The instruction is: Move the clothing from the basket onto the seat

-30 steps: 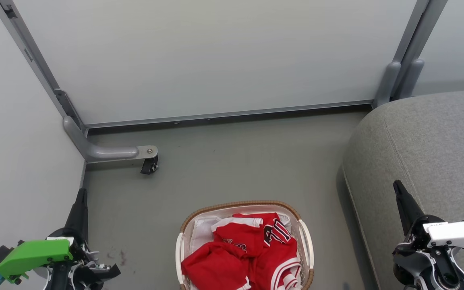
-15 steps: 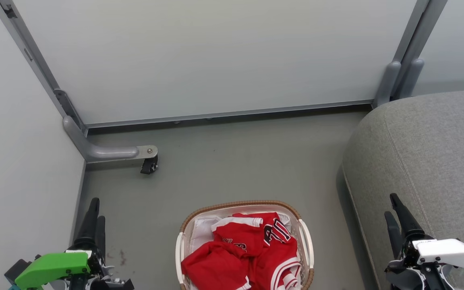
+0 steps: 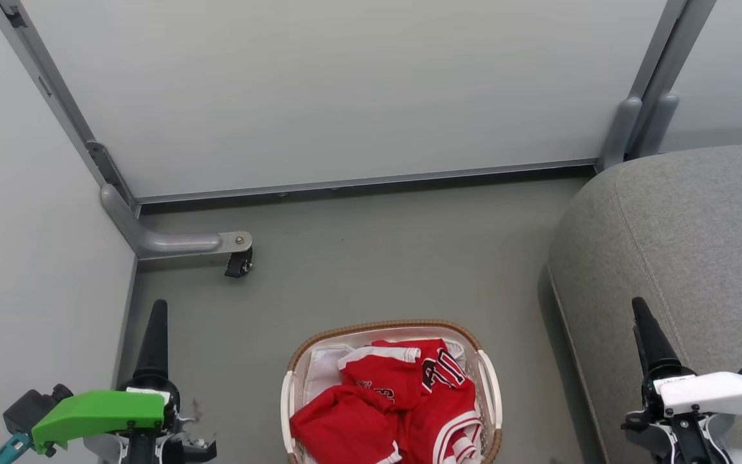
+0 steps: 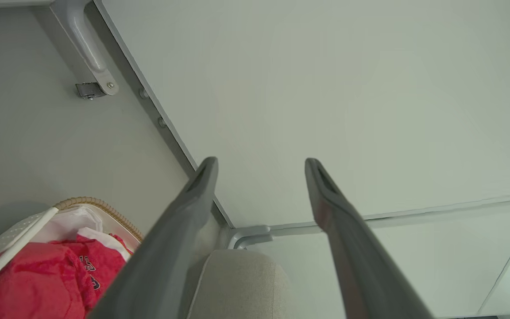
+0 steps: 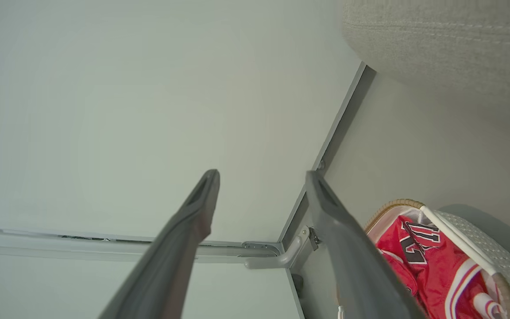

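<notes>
Grey floor (image 3: 377, 258), pale partition panels (image 3: 345, 90); basket (image 3: 384, 327) on floor near seat (image 3: 699, 219); left gripper (image 4: 260, 160), right gripper (image 5: 261, 173) jaws apart.

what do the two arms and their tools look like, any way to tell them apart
Each tool has two long dark grey fingers that taper to narrow tips. The left tool carries a bright green cover with a small teal piece at its end. The right tool carries a white cover instead, so the cover colour tells them apart.

Grey floor (image 3: 377, 270) bearing the basket (image 3: 492, 386), a black caster (image 3: 239, 263), perhaps a faint reddish stain (image 3: 196, 407).
</notes>
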Motion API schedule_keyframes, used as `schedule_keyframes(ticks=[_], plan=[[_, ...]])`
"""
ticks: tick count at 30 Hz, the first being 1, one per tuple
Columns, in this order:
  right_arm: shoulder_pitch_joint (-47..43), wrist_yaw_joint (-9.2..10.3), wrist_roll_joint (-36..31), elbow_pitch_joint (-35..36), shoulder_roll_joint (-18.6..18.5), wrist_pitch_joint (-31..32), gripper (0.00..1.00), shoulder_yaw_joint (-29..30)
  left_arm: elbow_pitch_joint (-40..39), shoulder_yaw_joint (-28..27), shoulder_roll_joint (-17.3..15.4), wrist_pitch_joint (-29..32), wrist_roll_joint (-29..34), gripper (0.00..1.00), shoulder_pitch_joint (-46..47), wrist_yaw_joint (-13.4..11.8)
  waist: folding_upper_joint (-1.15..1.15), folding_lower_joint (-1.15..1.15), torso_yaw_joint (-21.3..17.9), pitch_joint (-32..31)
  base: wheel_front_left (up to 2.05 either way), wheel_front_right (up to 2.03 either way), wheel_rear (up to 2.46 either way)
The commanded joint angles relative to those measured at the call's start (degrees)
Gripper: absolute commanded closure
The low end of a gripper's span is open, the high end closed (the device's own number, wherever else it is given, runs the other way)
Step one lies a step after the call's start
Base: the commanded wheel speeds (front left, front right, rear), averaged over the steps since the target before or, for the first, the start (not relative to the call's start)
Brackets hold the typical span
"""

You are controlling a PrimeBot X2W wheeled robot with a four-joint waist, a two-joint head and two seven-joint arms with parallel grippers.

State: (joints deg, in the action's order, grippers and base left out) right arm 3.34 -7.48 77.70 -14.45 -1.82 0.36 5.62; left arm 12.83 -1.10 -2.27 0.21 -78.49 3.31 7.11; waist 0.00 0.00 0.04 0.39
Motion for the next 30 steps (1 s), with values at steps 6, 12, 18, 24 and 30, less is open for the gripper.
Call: schedule_keyframes(ticks=[6, 12, 18, 24, 30], plan=[[0.3, -0.01, -10.9, 3.5, -0.6, -1.8, 0.00, -0.1, -2.9, 1.3, -0.4, -1.7, 8.7, 0.00, 1.2, 0.0, 0.00, 0.00, 0.1, 0.1, 0.00, 0.00, 0.00], [0.0, -0.01, -17.0, 4.4, -0.6, -3.1, 0.00, 0.3, -4.0, 2.8, -0.4, -3.0, 16.8, 0.00, 1.0, -0.8, 0.00, 0.00, 0.2, 0.1, 0.00, 0.00, 0.00], [-0.1, -0.01, -24.2, 5.0, -0.7, -4.3, 0.00, 0.4, -4.5, 4.0, -0.4, -4.2, 23.7, 0.00, 0.8, -1.9, 0.00, 0.00, 0.3, 0.1, 0.00, 0.00, 0.00], [-0.3, -0.01, -30.4, 5.8, -0.7, -5.4, 0.00, 0.2, -4.6, 4.4, -0.5, -5.3, 28.7, 0.00, 0.5, -2.4, 0.00, 0.00, 0.3, 0.1, 0.00, 0.00, 0.00], [-0.5, -0.01, -36.0, 5.9, -0.8, -6.5, 0.00, -0.3, -3.8, 4.8, -0.5, -6.4, 34.7, 0.00, 0.2, -2.6, 0.00, 0.00, 0.4, 0.2, 0.00, 0.00, 0.00]])
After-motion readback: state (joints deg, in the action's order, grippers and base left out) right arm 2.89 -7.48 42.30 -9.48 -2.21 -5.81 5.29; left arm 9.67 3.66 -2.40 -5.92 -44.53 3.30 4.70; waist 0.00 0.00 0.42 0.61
